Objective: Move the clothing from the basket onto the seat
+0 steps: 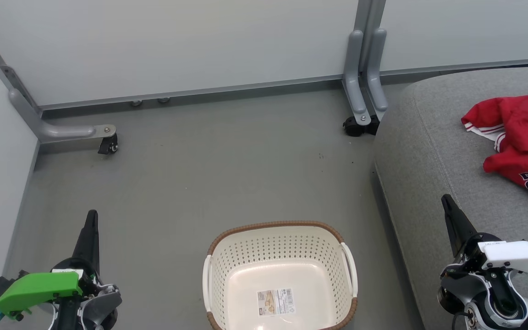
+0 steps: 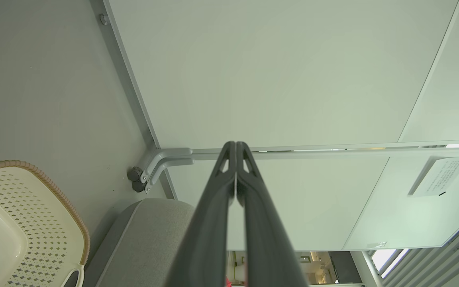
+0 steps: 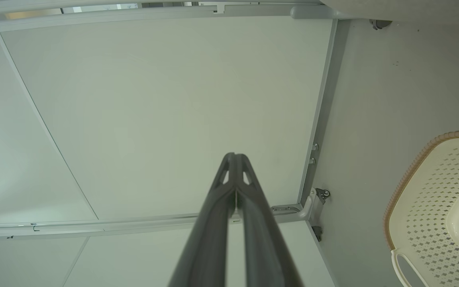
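Nearest, the left gripper (image 1: pixel 91 217) and the right gripper (image 1: pixel 445 199) each have their dark fingers pressed together, holding nothing. Between them on the grey floor (image 1: pixel 200 174) stands the cream basket (image 1: pixel 273 225), brown-rimmed, with a paper label (image 1: pixel 275 301) on its bare bottom. Farther right, the clothing (image 1: pixel 520 137) lies crumpled on the grey seat (image 1: pixel 424 151): red cloth, white-striped trim, a navy "23" showing.

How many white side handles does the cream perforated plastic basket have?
2. One white handle is on the left side of the cream perforated plastic basket, the other on its right side. None seems hidden.
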{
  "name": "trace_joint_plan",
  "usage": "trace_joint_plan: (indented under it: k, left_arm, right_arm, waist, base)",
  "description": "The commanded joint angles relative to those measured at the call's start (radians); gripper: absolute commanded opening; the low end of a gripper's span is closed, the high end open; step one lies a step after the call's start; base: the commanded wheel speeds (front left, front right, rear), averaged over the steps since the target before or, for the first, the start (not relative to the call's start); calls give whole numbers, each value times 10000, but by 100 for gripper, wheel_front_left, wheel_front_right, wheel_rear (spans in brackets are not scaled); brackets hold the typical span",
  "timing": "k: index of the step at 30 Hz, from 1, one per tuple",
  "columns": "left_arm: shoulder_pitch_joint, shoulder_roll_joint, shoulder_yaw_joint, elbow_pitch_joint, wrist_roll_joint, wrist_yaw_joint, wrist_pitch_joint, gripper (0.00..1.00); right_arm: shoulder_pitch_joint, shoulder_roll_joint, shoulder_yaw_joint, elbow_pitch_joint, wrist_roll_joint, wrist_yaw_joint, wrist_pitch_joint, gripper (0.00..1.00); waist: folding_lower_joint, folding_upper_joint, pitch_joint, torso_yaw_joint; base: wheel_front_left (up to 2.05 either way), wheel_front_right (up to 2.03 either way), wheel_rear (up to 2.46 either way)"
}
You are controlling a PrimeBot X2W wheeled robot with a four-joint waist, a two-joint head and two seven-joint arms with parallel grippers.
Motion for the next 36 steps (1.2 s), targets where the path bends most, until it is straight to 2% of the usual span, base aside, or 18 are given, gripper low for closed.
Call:
trace_joint_plan:
  k: [1, 36]
  left_arm:
    - [-102, 7, 21, 1, -27, -61, 33, 0]
    - [-102, 9, 19, 0, -27, -60, 31, 0]
  right_arm:
    - [-73, 12, -35, 22, -45, 4, 26, 0]
    - [-80, 62, -116, 26, -111, 4, 96, 0]
  waist:
    - [0, 0, 0, 1]
    - [0, 0, 0, 1]
  base:
    - [0, 0, 0]
    - [0, 0, 0]
